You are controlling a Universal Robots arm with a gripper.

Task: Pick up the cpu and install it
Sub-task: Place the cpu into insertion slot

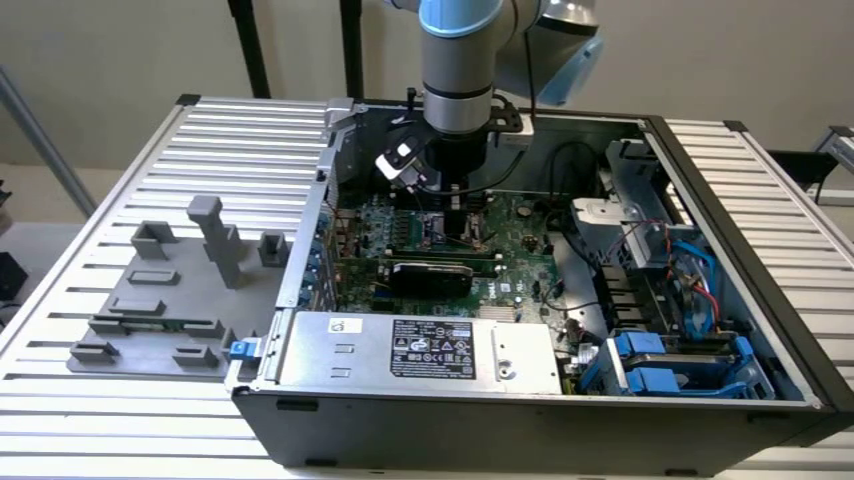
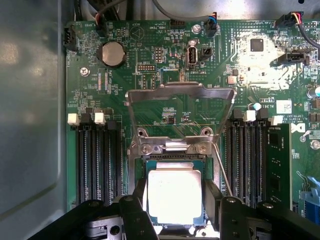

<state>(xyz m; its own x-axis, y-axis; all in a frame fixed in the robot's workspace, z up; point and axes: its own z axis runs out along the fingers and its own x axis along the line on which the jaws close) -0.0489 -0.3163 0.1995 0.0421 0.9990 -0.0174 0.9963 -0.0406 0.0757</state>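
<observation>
The cpu (image 2: 175,197), a square chip with a silvery-white top and a green rim, lies flat between my two black fingers (image 2: 134,207). My gripper (image 2: 175,202) is shut on the cpu, one finger against each side. It sits low over the black-framed socket (image 2: 172,161) on the green motherboard (image 2: 150,75). The socket's metal load plate (image 2: 180,97) is swung up and open, and its thin lever (image 2: 223,175) stands free beside it. In the exterior view my gripper (image 1: 451,205) reaches down into the open computer case (image 1: 747,200), just above the motherboard (image 1: 514,240).
Memory slots (image 2: 95,160) flank the socket, and a fitted memory stick (image 2: 279,165) stands on one side. A coin battery (image 2: 113,53) lies further up the board. The power supply (image 1: 427,345) fills the case's front; grey fixture blocks (image 1: 174,290) stand at the exterior view's left.
</observation>
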